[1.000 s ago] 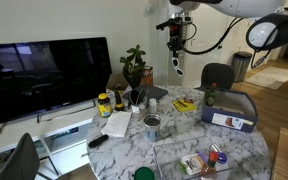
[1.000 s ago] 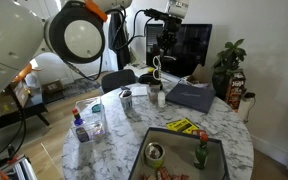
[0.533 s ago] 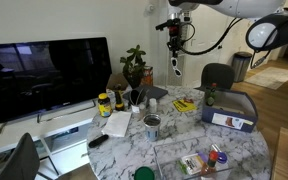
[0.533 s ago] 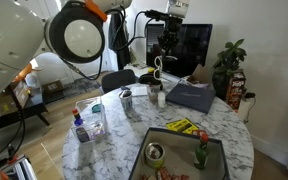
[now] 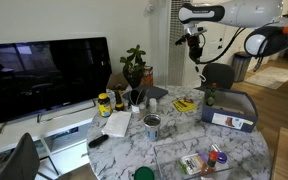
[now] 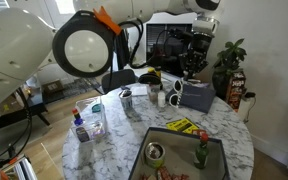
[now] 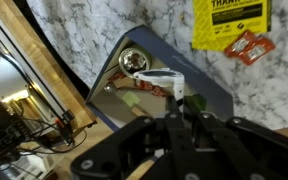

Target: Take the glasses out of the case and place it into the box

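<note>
My gripper hangs high above the marble table, beyond the box's far end; it also shows in an exterior view. In the wrist view the jaws are shut on white-framed glasses, which show against the blue-grey box. The box has a white side panel with a brown picture. It holds a can and a red-topped green bottle; its rim shows in the foreground. A dark grey flat case lies on the table.
A yellow leaflet and red packets lie beside the box. A clear bin of colourful items sits at the table's front. A can, bottles, a plant, a TV and a chair surround the table.
The arm has swung away from the middle of the table toward the box, carrying the glasses with it. The glasses now show against the box in the wrist view.
</note>
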Motion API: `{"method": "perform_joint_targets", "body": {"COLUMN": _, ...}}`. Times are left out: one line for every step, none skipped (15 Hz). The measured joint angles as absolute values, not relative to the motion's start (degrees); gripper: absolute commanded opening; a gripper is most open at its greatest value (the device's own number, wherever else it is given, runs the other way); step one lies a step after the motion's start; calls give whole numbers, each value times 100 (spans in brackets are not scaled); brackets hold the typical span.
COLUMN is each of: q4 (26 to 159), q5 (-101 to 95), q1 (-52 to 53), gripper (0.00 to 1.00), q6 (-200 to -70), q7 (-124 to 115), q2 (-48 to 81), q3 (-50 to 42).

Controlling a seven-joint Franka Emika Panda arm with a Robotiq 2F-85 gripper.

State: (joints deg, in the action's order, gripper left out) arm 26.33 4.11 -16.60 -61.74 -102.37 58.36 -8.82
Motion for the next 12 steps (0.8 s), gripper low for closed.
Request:
{"method": "perform_joint_targets", "body": {"q4": 2634, "q5": 379, "q1": -1780, "gripper": 3, "q6": -5992, "q7": -10280, "q2": 5902, "q3": -934}}
{"method": "perform_joint_targets", "body": {"q4": 2635, "q5": 349, "q1": -1896, "gripper": 3, "q6": -5806, "q7": -10346, "q2": 5969, "q3": -980}}
{"method": "perform_joint_targets", "body": {"q4": 2636, "q5": 328, "q1": -1999, "gripper": 3, "q6": -5650, "q7": -10435, "q2": 6040, "q3": -1025}}
{"method": "perform_joint_targets", "body": {"q4": 2637, "q5": 325, "q1": -2097, "gripper": 3, "q6": -5486, "q7": -10543, "q2": 6114, "q3": -1055}}
{"method": "perform_joint_targets", "body": {"q4": 2638, "q5": 326, "q1": -2189, "gripper": 3, "q6": -5313, "q7": -10669, "q2": 6189, "q3": -1072}}
{"method": "perform_joint_targets", "body": {"q4": 2639, "q5": 334, "q1": -2270, "gripper": 3, "q6": -5126, "q7": -10808, "q2": 6259, "q3": -1075}}
{"method": "perform_joint_targets", "body": {"q4": 2640, "q5": 368, "q1": -2342, "gripper": 3, "q6": -4919, "q7": -10961, "q2": 6330, "q3": -1072}}
{"method": "perform_joint_targets", "body": {"q4": 2639, "q5": 410, "q1": -2395, "gripper": 3, "q6": -4740, "q7": -11107, "q2": 6388, "q3": -1067}}
{"method": "perform_joint_targets", "body": {"q4": 2732, "q5": 452, "q1": -2423, "gripper": 3, "q6": -4691, "q7": -11233, "q2": 6400, "q3": -1064}}
{"method": "perform_joint_targets", "body": {"q4": 2888, "q5": 495, "q1": -2433, "gripper": 3, "q6": -4691, "q7": -11347, "q2": 6388, "q3": -1064}}
{"method": "perform_joint_targets", "body": {"q4": 3026, "q5": 552, "q1": -2435, "gripper": 3, "q6": -4691, "q7": -11449, "q2": 6383, "q3": -1063}}
{"method": "perform_joint_targets", "body": {"q4": 3138, "q5": 609, "q1": -2434, "gripper": 3, "q6": -4691, "q7": -11544, "q2": 6383, "q3": -1058}}
